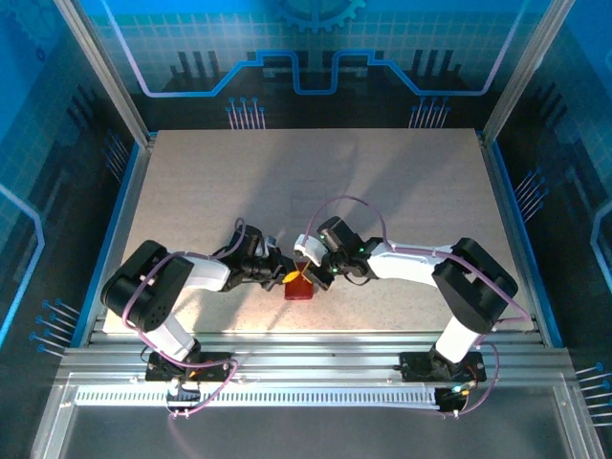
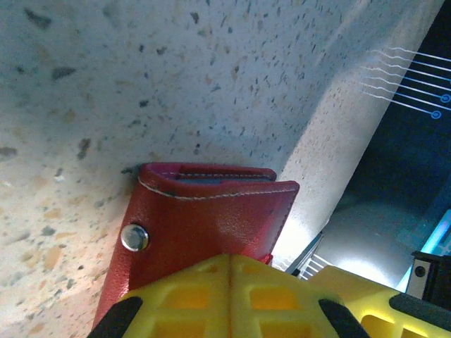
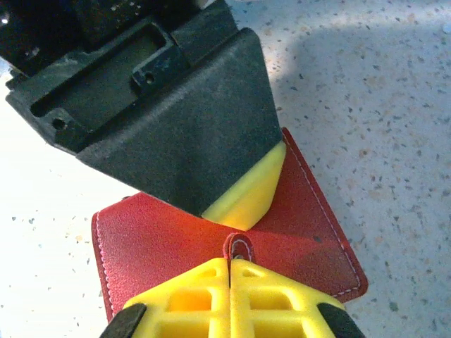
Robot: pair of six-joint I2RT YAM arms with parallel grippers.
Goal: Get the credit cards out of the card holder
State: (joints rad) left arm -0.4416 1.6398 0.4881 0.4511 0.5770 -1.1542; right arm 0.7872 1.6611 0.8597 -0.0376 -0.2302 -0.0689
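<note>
The table (image 1: 382,191) is seen brightly but unevenly lit from above, with soft shadows thrown beyond the card holder (image 1: 298,290). In the right wrist view the surface left of the card holder is washed out by glare. The close foreground below it is blurred.

We see the card holder (image 2: 211,218) as smooth red leather-like material with a faint sheen and pale stitching. Its snap stud (image 2: 134,237), at the lower left, is shiny metal. The table (image 2: 176,77) looks matt and speckled like stone. The left gripper (image 2: 230,262) shows glossy yellow plastic.
</note>
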